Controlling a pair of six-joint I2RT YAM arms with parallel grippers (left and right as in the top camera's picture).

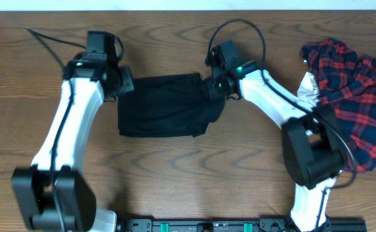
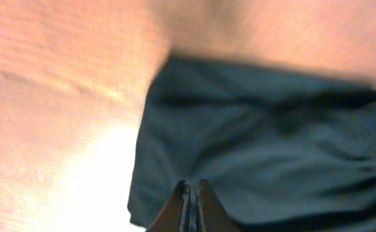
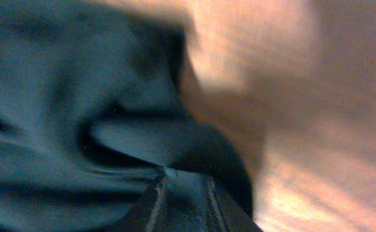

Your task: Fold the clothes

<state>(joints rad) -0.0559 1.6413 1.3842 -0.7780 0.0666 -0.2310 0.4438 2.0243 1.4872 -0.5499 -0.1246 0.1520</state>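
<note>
The black shirt (image 1: 165, 106) lies folded into a rough rectangle in the middle of the wooden table. My left gripper (image 1: 124, 82) sits at its upper left edge. In the left wrist view this gripper (image 2: 191, 187) is shut, its tips over the dark cloth (image 2: 265, 142) near the shirt's edge, and I see no cloth clearly pinched. My right gripper (image 1: 213, 87) is at the shirt's upper right corner. In the right wrist view its fingers (image 3: 154, 200) stand slightly apart, with a bunched fold of the shirt (image 3: 181, 193) between them.
A red-and-navy plaid garment (image 1: 355, 90) lies crumpled at the table's right edge, with a white piece (image 1: 309, 87) showing beside it under the right arm. Bare wood (image 1: 175, 174) surrounds the black shirt. Cables run from both arms along the far side.
</note>
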